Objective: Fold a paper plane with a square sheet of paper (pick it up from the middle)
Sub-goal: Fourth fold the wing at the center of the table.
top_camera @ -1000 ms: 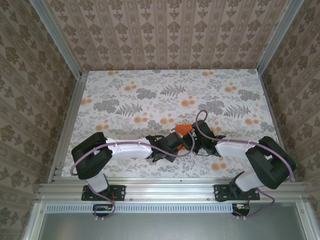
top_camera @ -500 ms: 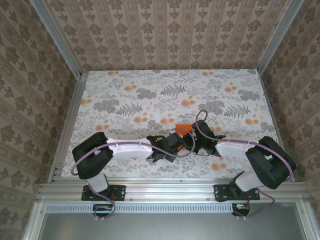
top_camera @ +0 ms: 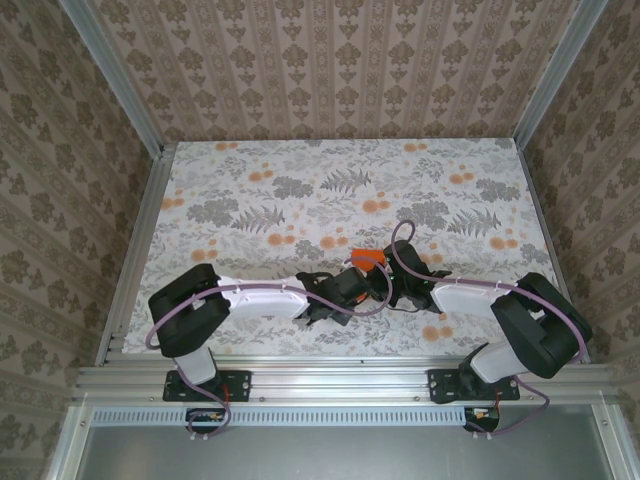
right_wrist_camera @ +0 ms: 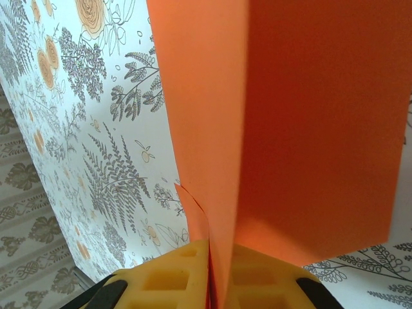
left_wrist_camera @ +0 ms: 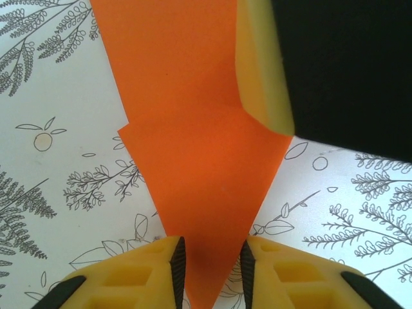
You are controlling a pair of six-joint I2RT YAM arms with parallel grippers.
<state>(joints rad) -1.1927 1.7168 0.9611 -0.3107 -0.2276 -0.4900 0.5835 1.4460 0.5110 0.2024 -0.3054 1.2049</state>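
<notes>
One orange paper (left_wrist_camera: 193, 161), long axis running top to bottom of frame: right hand (right_wrist_camera: 215, 264) clamps it; slightly parted left hand (left_wrist_camera: 210, 261) straddles its downward tip.

The left claw (top_camera: 350, 282) and right claw (top_camera: 388, 268) are crowding the near middle of the desk (top_camera: 300, 175), meeting at the orange paper (top_camera: 366, 258). The far half and both sides are lying open, with walls (top_camera: 330, 70) closing them in.
</notes>
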